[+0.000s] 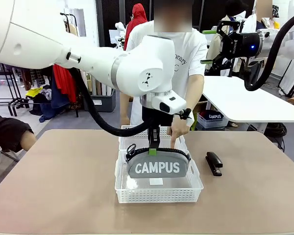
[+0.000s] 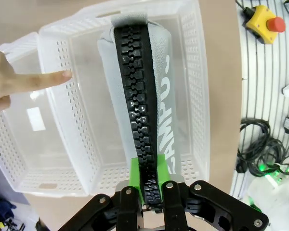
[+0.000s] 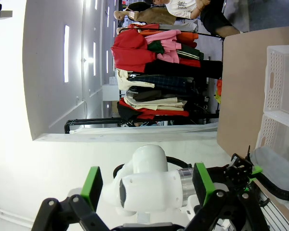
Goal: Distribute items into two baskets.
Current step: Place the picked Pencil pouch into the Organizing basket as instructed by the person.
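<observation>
Clothing racks and hung garments are seen behind a tan table, at whose far side a person in a white T-shirt is stood. Two white lattice baskets are set touching, one behind the other, at the middle of the table: the near basket and the far basket. The grey pouch with "CAMPUS" lettering is held upright inside the near basket, its lower part sunk below the rim; whether the bottom is touched cannot be told. The left gripper is closed on the pouch's top edge, and in the left wrist view the black zipper is seen pinched between the green pads at one end. The person's hand is lowered over the far basket, with one finger stretched out to the wall where the baskets meet. The black stapler is laid on the table just to the right of the near basket, apart from it. The right gripper is held high above the table's right side, and its jaws are spread wide in its own wrist view.
</observation>
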Action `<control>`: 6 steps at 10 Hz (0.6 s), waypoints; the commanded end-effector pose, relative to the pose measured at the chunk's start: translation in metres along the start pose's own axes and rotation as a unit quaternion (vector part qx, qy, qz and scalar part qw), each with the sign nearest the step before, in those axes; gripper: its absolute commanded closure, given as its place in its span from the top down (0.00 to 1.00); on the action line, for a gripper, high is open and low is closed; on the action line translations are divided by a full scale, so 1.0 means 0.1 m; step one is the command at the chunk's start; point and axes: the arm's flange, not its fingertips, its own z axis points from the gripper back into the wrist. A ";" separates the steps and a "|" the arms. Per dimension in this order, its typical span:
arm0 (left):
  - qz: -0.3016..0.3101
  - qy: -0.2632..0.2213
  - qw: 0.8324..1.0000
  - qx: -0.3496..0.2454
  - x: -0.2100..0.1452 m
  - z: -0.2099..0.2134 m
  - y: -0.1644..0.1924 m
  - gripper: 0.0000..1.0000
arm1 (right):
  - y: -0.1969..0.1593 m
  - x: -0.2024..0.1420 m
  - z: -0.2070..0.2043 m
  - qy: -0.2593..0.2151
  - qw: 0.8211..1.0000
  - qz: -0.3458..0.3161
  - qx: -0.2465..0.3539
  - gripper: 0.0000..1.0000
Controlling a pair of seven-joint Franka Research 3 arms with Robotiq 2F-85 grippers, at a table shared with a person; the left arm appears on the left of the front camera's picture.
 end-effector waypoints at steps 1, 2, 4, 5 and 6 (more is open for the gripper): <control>0.016 0.010 1.000 0.025 -0.04 -0.13 0.05 0.00 | 0.01 0.00 0.00 -0.002 1.000 0.001 0.000 1.00; 0.014 0.010 1.000 0.022 -0.05 -0.20 0.11 0.00 | 0.01 0.00 0.00 -0.002 1.000 0.001 0.000 1.00; 0.008 0.001 1.000 0.005 -0.01 -0.39 0.16 0.00 | 0.01 0.00 0.00 -0.002 1.000 0.001 0.000 1.00; 0.008 0.000 1.000 0.002 0.04 -0.46 0.17 0.00 | 0.01 0.00 0.00 -0.002 1.000 0.001 0.000 1.00; 0.008 0.001 1.000 0.001 0.05 -0.52 0.18 0.00 | 0.01 0.00 0.00 -0.002 1.000 0.001 0.000 1.00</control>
